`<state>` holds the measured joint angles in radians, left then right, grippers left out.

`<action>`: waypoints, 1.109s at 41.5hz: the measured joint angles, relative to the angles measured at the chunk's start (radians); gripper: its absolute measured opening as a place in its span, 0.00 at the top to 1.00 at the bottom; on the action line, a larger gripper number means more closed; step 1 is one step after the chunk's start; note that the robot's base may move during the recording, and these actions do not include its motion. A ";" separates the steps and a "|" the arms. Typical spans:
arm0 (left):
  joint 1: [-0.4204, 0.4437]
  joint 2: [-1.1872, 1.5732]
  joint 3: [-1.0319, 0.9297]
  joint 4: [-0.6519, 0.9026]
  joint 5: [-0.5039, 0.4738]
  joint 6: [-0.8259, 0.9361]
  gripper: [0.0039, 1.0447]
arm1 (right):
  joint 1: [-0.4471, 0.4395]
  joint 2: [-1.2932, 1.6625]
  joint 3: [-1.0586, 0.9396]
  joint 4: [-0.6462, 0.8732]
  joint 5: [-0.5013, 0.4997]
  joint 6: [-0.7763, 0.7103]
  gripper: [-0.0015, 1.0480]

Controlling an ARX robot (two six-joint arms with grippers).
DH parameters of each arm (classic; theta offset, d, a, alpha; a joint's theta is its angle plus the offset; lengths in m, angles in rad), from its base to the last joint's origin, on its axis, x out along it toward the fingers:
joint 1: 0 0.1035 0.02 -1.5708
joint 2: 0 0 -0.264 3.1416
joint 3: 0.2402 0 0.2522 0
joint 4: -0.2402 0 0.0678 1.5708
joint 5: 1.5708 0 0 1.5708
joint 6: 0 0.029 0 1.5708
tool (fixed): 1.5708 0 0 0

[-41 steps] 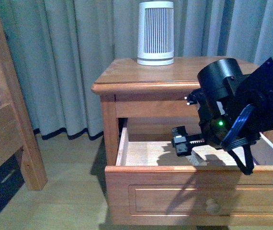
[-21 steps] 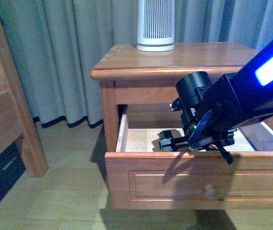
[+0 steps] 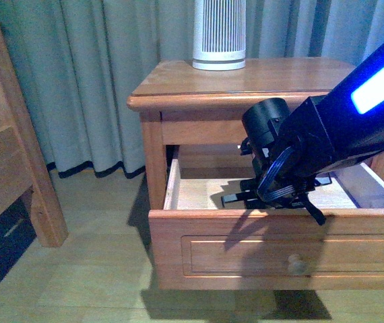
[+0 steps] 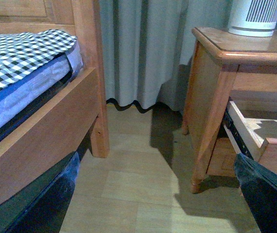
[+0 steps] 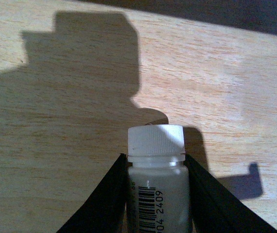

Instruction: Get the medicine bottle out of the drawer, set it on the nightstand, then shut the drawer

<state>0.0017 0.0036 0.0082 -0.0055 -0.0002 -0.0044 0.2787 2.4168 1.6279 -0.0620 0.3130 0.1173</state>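
Currently, the right claw [image 3: 240, 199] reaches into the drawer [image 3: 279, 250], which is pulled well out of the nightstand [image 3: 153, 145]. In the right wrist view the claw [image 5: 156, 156] is closed against the medicine bottle [image 5: 157, 199]. One black finger [image 5: 104, 199] presses on each side of the body just below the white cap, with the barcode label facing the camera. The bottle is over the pale wood drawer floor. Whether it rests on that floor cannot be told. In the front view the arm hides the bottle.

The left claw [image 4: 155, 162] is well above the floor, facing the gap between the bed and the nightstand. Its fingers [image 4: 262, 194] are spread wide and hold nothing.

On the nightstand's top surface [image 3: 259, 74] a ribbed white device [image 3: 219, 33] stands upright at the rear, in front of the curtain [image 3: 77, 81].
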 joint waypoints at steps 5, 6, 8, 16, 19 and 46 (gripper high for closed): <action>0.000 0.000 0.000 0.000 0.000 0.000 0.06 | 0.000 -0.025 -0.043 0.025 0.044 -0.002 0.71; 0.000 0.000 0.000 0.000 0.000 0.000 0.06 | 0.000 -0.034 -0.058 0.037 0.054 -0.002 0.71; 0.000 0.000 0.000 0.000 0.000 0.000 0.06 | 0.001 -0.049 -0.080 0.050 0.060 -0.002 0.71; 0.000 0.000 0.000 0.000 0.000 0.000 0.06 | 0.018 -0.208 -0.225 0.116 0.077 0.002 0.71; 0.000 0.000 0.000 0.000 0.000 0.000 0.06 | 0.038 -0.324 -0.288 0.111 0.046 0.023 0.71; 0.000 0.000 0.000 0.000 0.000 0.000 0.06 | -0.201 -0.256 0.491 -0.304 -0.026 -0.001 0.71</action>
<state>0.0017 0.0036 0.0082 -0.0055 -0.0002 -0.0044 0.0776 2.1609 2.1193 -0.3664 0.2871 0.1165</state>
